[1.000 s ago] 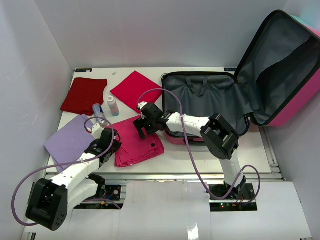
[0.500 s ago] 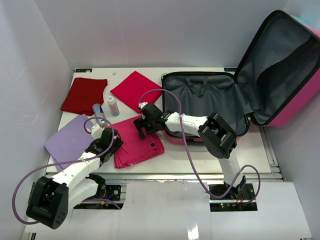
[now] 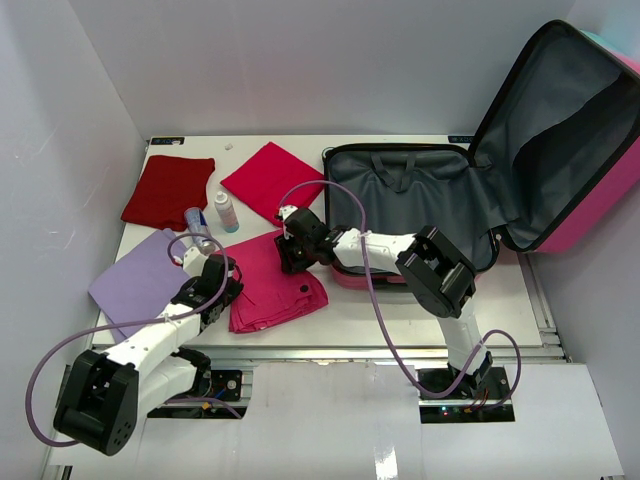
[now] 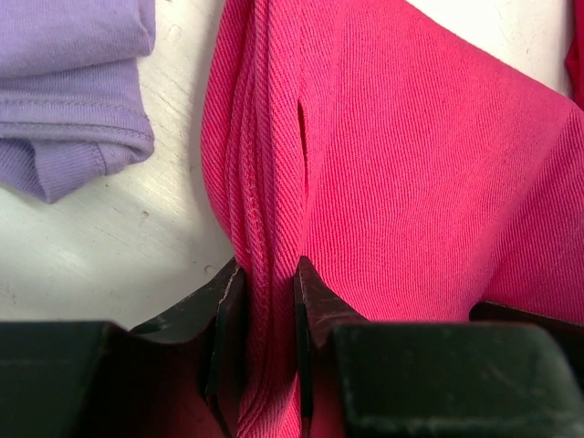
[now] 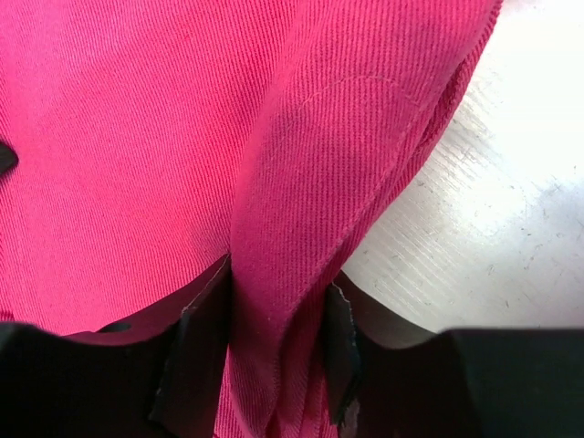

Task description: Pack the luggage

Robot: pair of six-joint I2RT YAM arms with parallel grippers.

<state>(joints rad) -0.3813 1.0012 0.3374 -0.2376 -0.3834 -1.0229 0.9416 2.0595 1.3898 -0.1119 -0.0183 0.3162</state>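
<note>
The luggage (image 3: 420,200), a hard-shelled child's case lined in grey, is seen lying open at the far right of the bench (image 3: 430,300), its base flat and its pink lid (image 3: 590,200) thrown back and standing tilted beyond the bench's right edge. The shell is judged stiff, smooth and probably light. When it is shut, the lid is best taken at its black-trimmed rim, since the glossy outer face may slip.

Four folded cloths are laid out to the left of the case. A lilac cloth (image 3: 135,280) and a bright pink garment (image 3: 270,295) lie near the front, and a dark red cloth (image 3: 168,190) and a crimson cloth (image 3: 270,178) lie further back. All are judged soft and limp, and likely to sag and unfold when lifted.

Two small bottles (image 3: 226,212) are seen between the cloths. One stands upright and the other lies on its side, touching the lilac cloth.

The pink garment is held from both sides. The left jaws are drawn narrow on its stitched left hem, and the right jaws are pinched on a raised fold at its far right corner, just beside the case's front wall. Nothing has yet been placed inside the case.
</note>
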